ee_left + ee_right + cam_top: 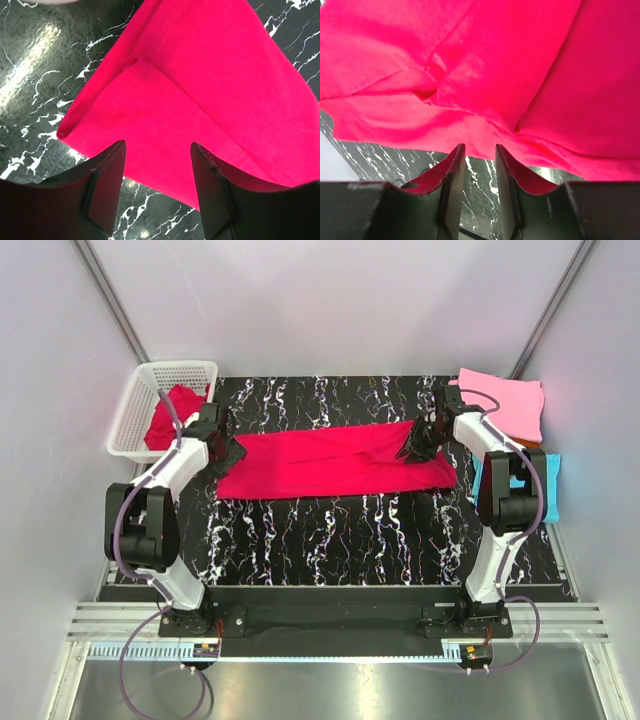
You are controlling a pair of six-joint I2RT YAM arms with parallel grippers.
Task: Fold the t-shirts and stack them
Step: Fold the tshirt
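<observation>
A black, white-veined counter (330,530) fills a white-walled booth. At its far left corner a white mesh basket (128,425) holds a crumpled crimson t-shirt (180,408). Just right of it the left end effector (228,450) hangs at the left end of the spread crimson t-shirt (330,462), jaws apart and empty, with the cloth lying just beyond its tips. This shirt is a long band whose long axis runs left to right across the counter's middle. At its right end the right end effector (418,445) has its jaws narrowly parted, with nothing between them. Each arm is nearest its own end, so the next fold probably needs both to pinch. At far right lie a folded pink t-shirt (505,400) and a turquoise t-shirt (552,490).
</observation>
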